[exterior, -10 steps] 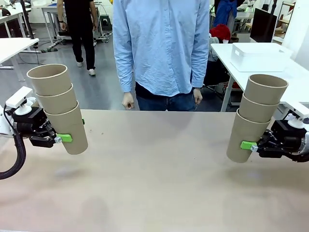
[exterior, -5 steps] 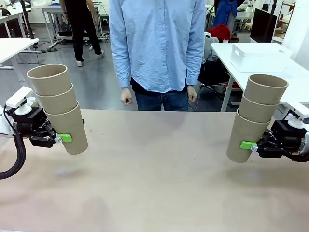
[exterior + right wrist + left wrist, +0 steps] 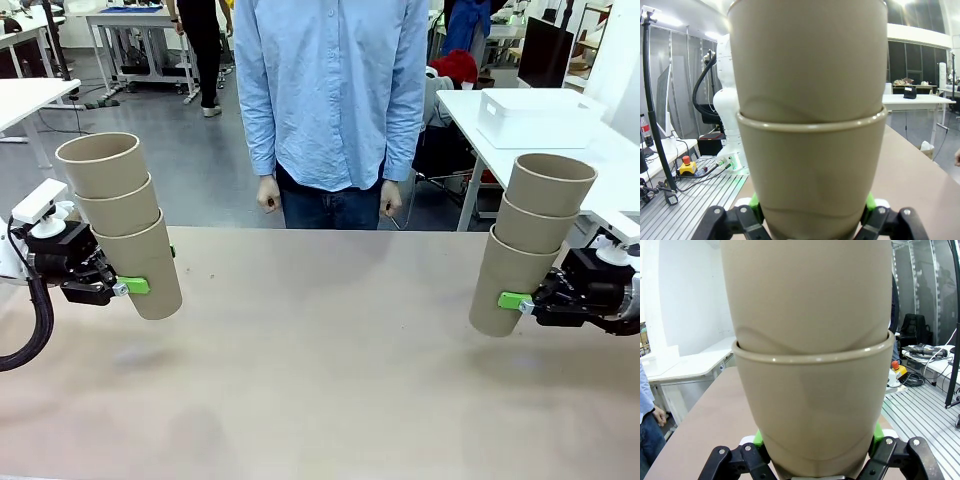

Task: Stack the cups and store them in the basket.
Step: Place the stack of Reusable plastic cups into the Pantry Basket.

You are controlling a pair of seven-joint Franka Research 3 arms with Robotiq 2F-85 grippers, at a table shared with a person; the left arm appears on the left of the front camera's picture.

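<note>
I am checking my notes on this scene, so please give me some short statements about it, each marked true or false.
1. The left stack in the left tool has three cups. True.
2. The right stack in the right tool has one cup. False: it has three cups as well.
3. Each tool grips the lowest cup of its stack. True.
4. A hand of the person touches a cup. False: both hands hang by the person's sides, apart from the cups.

Broad, matte beige table (image 3: 320, 380)
</note>
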